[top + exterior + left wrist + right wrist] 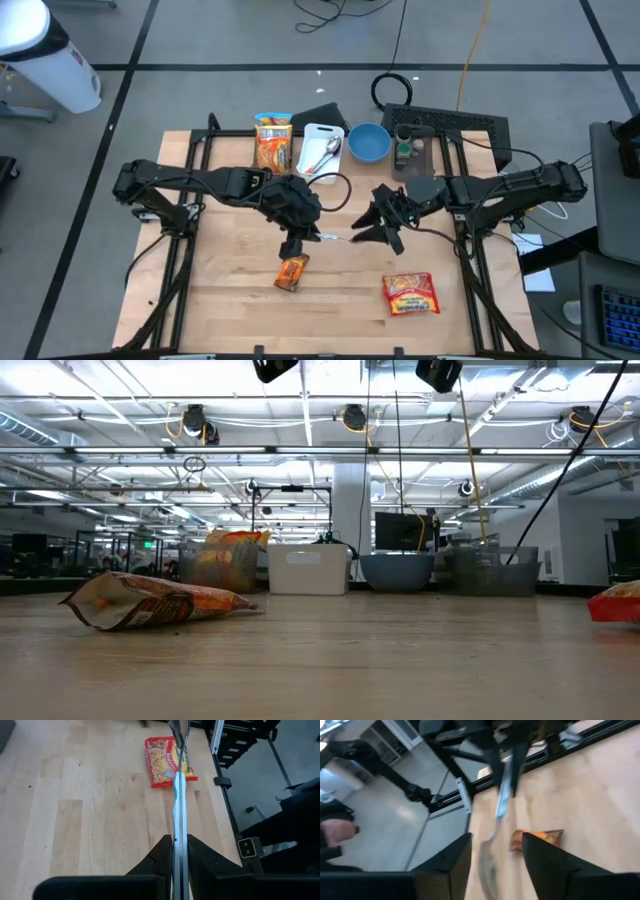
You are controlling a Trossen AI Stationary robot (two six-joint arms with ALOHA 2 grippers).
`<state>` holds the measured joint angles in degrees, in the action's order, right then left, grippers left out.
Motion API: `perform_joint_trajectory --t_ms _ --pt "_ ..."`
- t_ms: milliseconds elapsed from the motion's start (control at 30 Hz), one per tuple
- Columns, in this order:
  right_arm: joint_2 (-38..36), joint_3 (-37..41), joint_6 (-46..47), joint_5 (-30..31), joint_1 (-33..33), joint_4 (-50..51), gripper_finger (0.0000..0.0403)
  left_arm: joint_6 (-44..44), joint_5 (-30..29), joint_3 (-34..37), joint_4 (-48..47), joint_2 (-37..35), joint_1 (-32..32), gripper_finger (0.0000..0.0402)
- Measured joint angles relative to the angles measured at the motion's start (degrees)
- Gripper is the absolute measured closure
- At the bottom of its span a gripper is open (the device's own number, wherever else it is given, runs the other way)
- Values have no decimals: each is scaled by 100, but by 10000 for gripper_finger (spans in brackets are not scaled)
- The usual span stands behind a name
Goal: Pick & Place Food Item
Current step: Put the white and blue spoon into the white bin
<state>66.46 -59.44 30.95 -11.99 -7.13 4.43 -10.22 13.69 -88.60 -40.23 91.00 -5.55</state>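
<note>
My left gripper (303,236) hovers over the table's middle, shut on a thin silver spoon-like utensil (178,795) that points toward the table's right. My right gripper (377,234) is open and faces it. In the right wrist view the utensil's free end (487,857) lies between the open fingers; I cannot tell whether it touches them. An orange snack packet (291,271) lies flat on the table below the left gripper and also shows in the low view (150,601). A red noodle packet (410,294) lies flat near the front right. My left gripper pinches one end of the utensil (176,851) between its two fingers. The utensil runs on along the fingers, edge-on and about level, toward the table's right. It is lifted clear of the table.
Along the far edge stand a snack bag (272,141), a white tray (312,140) with a spoon, a blue bowl (368,143) and a dark bin (418,148) with bottles. Bare wood shows at the front left.
</note>
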Motion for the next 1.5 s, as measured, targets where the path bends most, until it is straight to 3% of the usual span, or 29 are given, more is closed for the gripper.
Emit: perform_joint_trajectory --t_ms 300,633,800,933,1133,1333,1500 --pt "-161 4 -519 1043 349 41 202 -389 83 0 -53 -29 357 364" --pt "-1021 500 -1049 3169 367 -74 211 -561 -493 -2 121 -362 1214 365" --pt "-1395 1081 -689 3458 367 -363 212 -549 -398 8 660 -351 1748 365" --pt "-1544 1720 -556 3468 365 -1184 211 -481 64 300 1185 -320 2232 365" --pt "-1406 2888 -106 3628 417 -3731 217 -709 758 1110 2097 -310 2979 365" --pt "-1087 3717 454 3610 688 -5943 218 -1337 885 1965 3363 -310 3426 365" --pt "-909 3733 263 3793 886 -6344 219 -1794 695 2487 3802 -317 3701 365"
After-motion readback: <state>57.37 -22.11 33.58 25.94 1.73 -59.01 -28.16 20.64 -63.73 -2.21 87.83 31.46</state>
